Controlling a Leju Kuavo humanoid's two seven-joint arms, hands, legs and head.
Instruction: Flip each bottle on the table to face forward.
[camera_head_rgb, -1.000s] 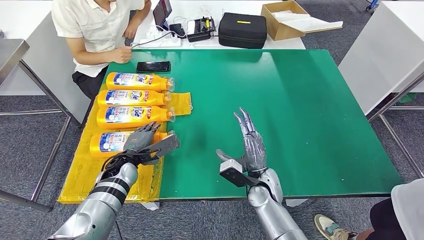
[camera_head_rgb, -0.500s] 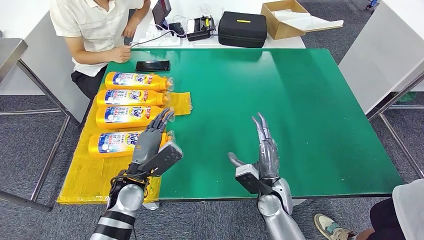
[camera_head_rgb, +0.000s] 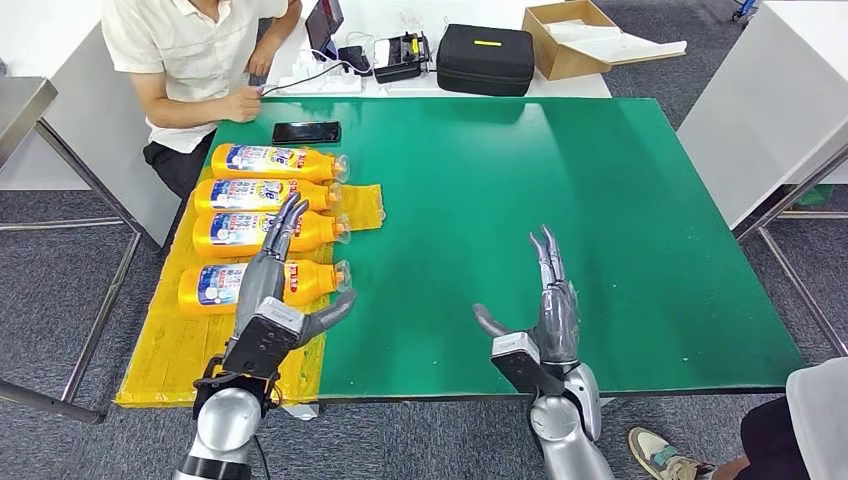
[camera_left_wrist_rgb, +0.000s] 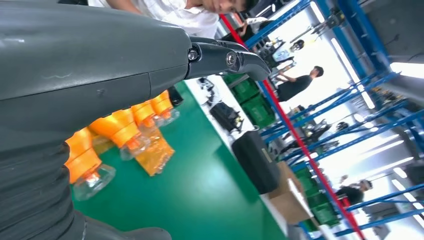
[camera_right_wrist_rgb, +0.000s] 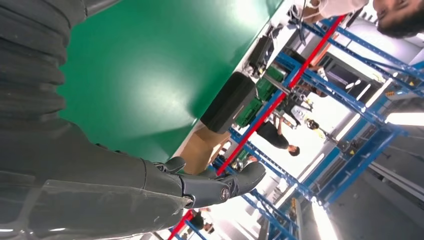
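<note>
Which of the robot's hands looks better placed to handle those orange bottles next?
Probably the left. The left hand hangs open right over the row of orange plastic bottles lying on the yellow sheet. The right hand is open too, but over bare green table, well away from them.

Green tabletop (camera_head_rgb: 560, 200), glossy, pale glare patches. Along its left edge, yellow plastic sheet (camera_head_rgb: 175, 345), crinkled, translucent. Four orange-yellow detergent bottles (camera_head_rgb: 262, 197) on it, each with blue-and-white label bearing red accents; clear caps over orange necks in left wrist view (camera_left_wrist_rgb: 125, 135). Black phone (camera_head_rgb: 306, 132) near far left corner. Beyond far edge: black zip case (camera_head_rgb: 486, 60) with small yellow tag, brown cardboard box (camera_head_rgb: 560, 35). Person's shirt (camera_head_rgb: 190, 50) off-white, short-sleeved. Left hand (camera_head_rgb: 272, 290) and right hand (camera_head_rgb: 545, 310) dark grey; arms silver. Grey speckled carpet (camera_head_rgb: 60, 290). Blue racking with red beam (camera_right_wrist_rgb: 310, 75) in right wrist view.
</note>
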